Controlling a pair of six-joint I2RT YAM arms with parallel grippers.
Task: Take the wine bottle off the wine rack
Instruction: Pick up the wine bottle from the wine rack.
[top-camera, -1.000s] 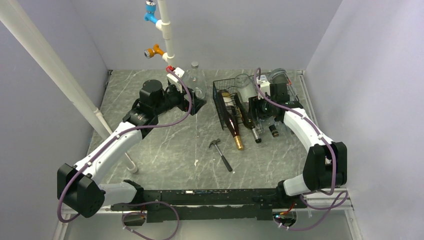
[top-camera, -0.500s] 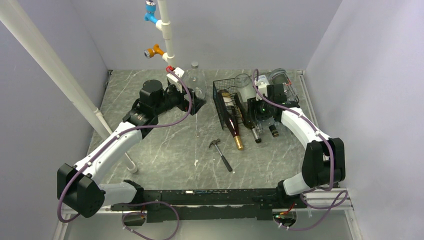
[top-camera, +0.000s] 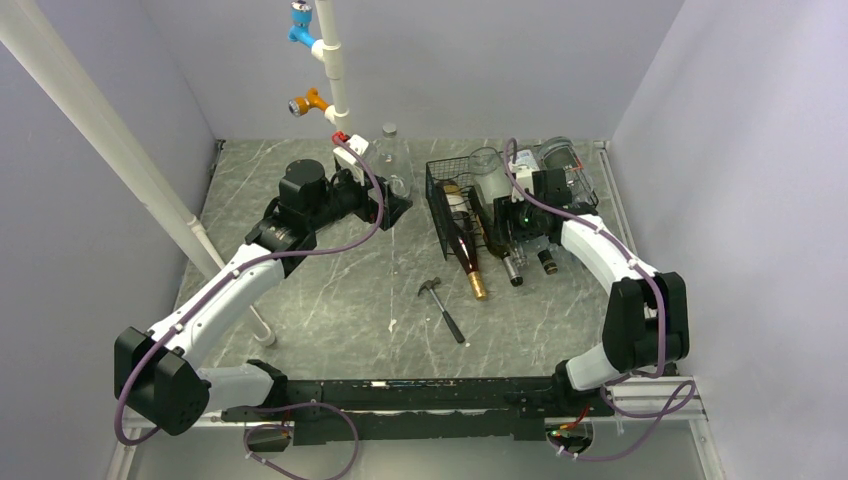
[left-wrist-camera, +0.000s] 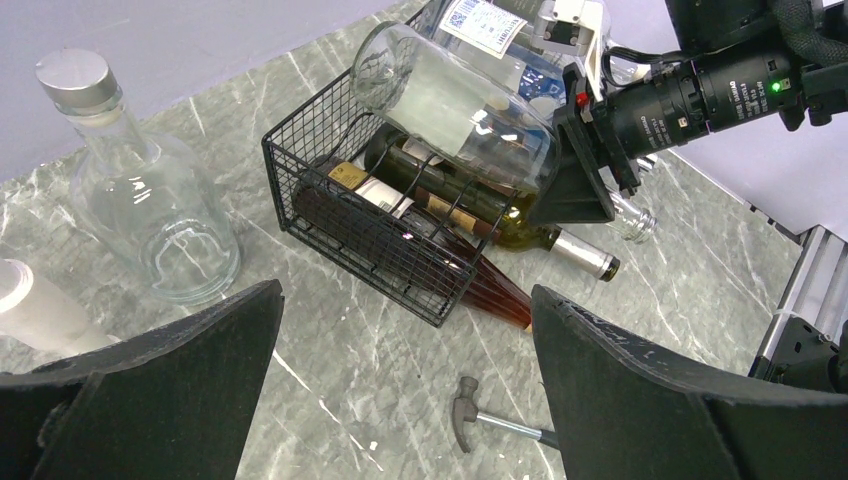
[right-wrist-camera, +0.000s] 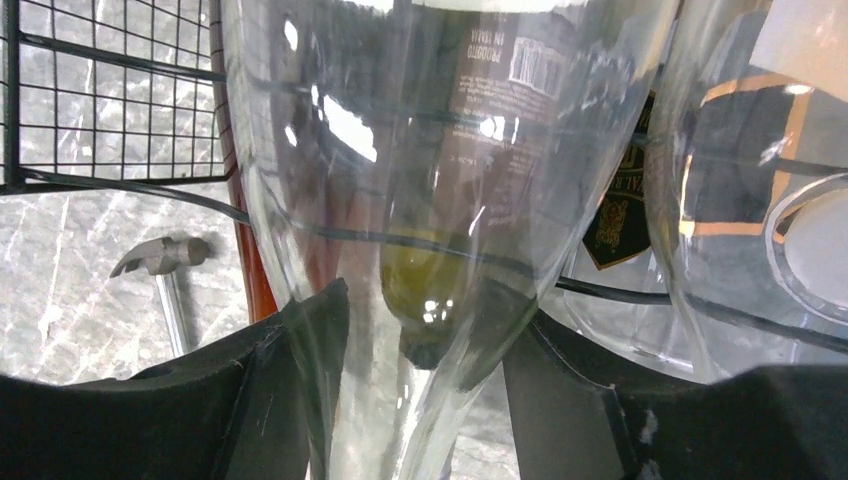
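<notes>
Item: clear wine bottle (left-wrist-camera: 450, 100), lying on its side on the top wavy tier of the black wire wine rack (left-wrist-camera: 370, 235), neck pointing toward the arm bases. Lower tier: a green bottle (left-wrist-camera: 520, 232) and a dark red bottle (left-wrist-camera: 495, 290), both with necks sticking out past the mesh. Right end effector (right-wrist-camera: 415, 310): fingers straddle the clear bottle where the shoulder tapers to the neck. The glass appears to meet both inner faces, but it cannot be told whether they press firmly. Left end effector (left-wrist-camera: 405, 295): fingers spread wide, holding nothing, hovering over the desk (left-wrist-camera: 330, 400) beside a standing glass decanter (left-wrist-camera: 150, 200). Loose item: a hammer (left-wrist-camera: 470, 405) on the desk in front of the rack. Status, as judged: grasp stage, bottle not yet lifted. Hazards: smooth tapered glass may slide out of the fingers if pulled along its length. A grip this far from the body leaves the heavy end to sag and catch the wire. A crooked draw could drag the light rack or knock the neighbouring bottle (right-wrist-camera: 720, 200). A dropped bottle would land on the necks below or on the hammer.
</notes>
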